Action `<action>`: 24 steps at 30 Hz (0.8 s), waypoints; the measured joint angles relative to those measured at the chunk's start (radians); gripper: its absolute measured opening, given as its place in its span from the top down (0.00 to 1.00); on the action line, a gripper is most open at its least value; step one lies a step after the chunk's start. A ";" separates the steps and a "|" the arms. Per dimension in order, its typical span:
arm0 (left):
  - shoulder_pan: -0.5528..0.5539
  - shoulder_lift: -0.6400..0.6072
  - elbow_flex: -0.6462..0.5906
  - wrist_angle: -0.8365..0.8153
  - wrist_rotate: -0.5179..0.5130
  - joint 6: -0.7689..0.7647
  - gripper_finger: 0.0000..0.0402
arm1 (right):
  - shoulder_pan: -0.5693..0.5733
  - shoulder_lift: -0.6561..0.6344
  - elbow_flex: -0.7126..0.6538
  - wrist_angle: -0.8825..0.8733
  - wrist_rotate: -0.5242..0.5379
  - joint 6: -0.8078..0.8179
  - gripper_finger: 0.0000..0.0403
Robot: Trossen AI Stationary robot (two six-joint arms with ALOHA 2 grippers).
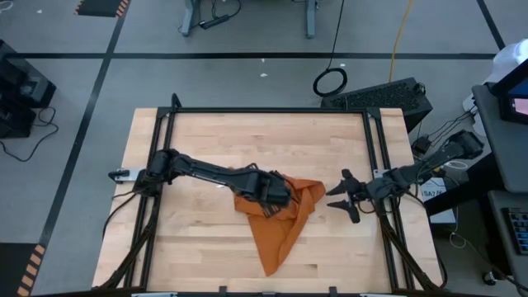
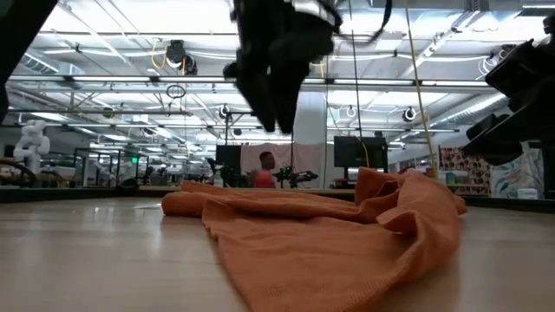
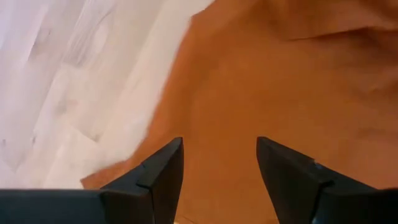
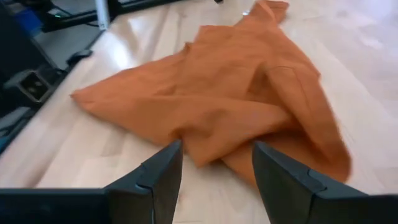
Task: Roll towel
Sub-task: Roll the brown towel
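Towel (image 1: 276, 223) near the table's (image 1: 206, 132) middle
We see the left gripper (image 1: 276, 192) above its left part; the right gripper (image 1: 345, 198) waits toward the right edge.

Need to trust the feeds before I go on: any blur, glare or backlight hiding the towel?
High view: even light, towel clear. Low view: bright ceiling lights leave the left gripper a dark silhouette. Left wrist view: table washed pale, cloth soft. Right wrist view: far towel edge slightly blurred.

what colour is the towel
Plain burnt orange towel, no pattern visible; the right wrist view shows it best.
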 joint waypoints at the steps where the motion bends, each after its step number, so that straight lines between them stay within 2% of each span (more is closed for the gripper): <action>1: 0.011 0.000 -0.023 0.014 0.008 0.014 0.48 | 0.000 0.010 0.000 0.007 0.009 0.004 0.54; 11: 0.091 0.002 -0.189 0.059 0.038 0.043 0.51 | 0.000 0.076 0.000 0.074 0.018 0.047 0.54; 14: 0.106 0.002 -0.230 0.098 0.044 0.065 0.62 | 0.000 0.083 0.000 0.082 0.032 0.046 0.54; 19: 0.116 0.002 -0.267 0.135 0.083 0.073 0.93 | 0.000 0.091 0.000 0.087 0.039 0.044 0.54; 20: 0.116 0.002 -0.266 0.139 0.089 0.066 0.96 | 0.000 0.091 0.000 0.088 0.039 0.043 0.54; 24: 0.100 -0.034 -0.221 0.095 0.093 0.040 0.97 | 0.000 0.090 0.000 0.088 0.039 0.036 0.54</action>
